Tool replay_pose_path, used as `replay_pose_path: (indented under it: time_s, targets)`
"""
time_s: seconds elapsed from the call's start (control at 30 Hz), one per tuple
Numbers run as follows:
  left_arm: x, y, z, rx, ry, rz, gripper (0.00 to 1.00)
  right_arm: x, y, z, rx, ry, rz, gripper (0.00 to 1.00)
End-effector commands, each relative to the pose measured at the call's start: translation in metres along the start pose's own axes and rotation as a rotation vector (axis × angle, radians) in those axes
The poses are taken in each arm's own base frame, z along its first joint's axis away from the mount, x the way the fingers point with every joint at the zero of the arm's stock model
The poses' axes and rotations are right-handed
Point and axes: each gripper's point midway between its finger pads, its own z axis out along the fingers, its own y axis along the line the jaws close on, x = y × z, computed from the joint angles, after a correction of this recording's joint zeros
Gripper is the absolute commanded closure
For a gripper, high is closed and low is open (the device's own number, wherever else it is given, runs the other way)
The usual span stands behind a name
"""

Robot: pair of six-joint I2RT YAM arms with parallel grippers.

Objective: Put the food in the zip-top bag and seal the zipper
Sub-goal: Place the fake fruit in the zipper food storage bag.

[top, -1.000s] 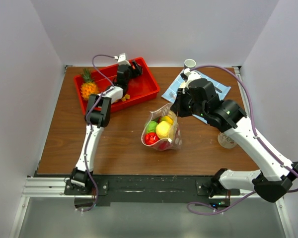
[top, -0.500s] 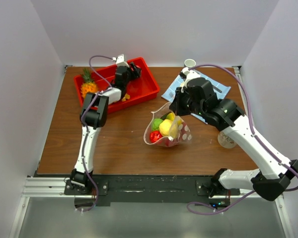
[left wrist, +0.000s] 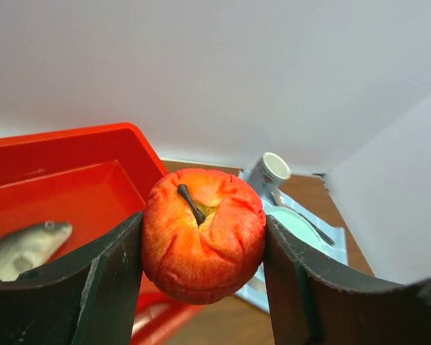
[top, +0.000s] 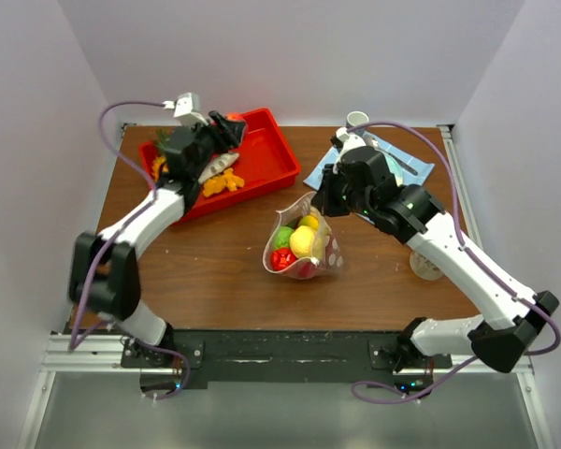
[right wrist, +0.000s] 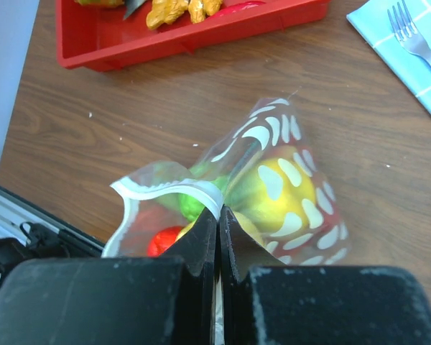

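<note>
The left tool grips a red apple between its two dark fingers, one pressing on each side, the stem facing the wrist camera. In the top view this tool hangs over the far part of the red tray, which sits at the far left of the worktop. In the tray lie a grey toy fish and a small heap of orange pieces.

The right tool is closed, its fingers pinching the upper edge of the zip-top bag. From above, that tool is at the far side of the bag, which stands near the middle of the worktop, a little to the right and just off the tray. The bag's mouth gapes open toward the left, and the zipper along its rim is unsealed, curling away from the pinched spot.

Food is already inside the bag: a yellow fruit in the middle, a green one to its left and a red one at the near left. The right wrist view shows the same yellow fruit behind the white-dotted plastic, with green and red pieces lower in the pouch.

At the far right lies a blue cloth carrying a pale plate and a fork; a white cup stands just beyond it. A clear cup stands near the right edge, partly hidden by the right arm.
</note>
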Motion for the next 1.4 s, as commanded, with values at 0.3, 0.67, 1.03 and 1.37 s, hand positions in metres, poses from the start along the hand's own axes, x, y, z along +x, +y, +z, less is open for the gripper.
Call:
replay_pose_path:
  time_s: [0.3, 0.67, 1.03, 1.37]
  targets:
    - [-0.005, -0.112, -0.193, 0.174, 0.165, 0.049, 0.85, -0.029, 0.015, 0.017, -0.024, -0.102, 0.095, 1.0]
    - [-0.01, -0.125, -0.249, 0.27, 0.217, 0.044, 0.84, -0.019, 0.028, 0.042, -0.06, -0.062, 0.148, 1.0]
    - [0.003, -0.126, -0.248, 0.299, 0.262, 0.053, 0.83, -0.015, 0.044, 0.056, -0.047, -0.041, 0.139, 1.0]
    - [0.019, -0.131, -0.231, 0.331, 0.317, 0.059, 0.83, -0.017, 0.04, 0.056, -0.023, -0.052, 0.143, 1.0]
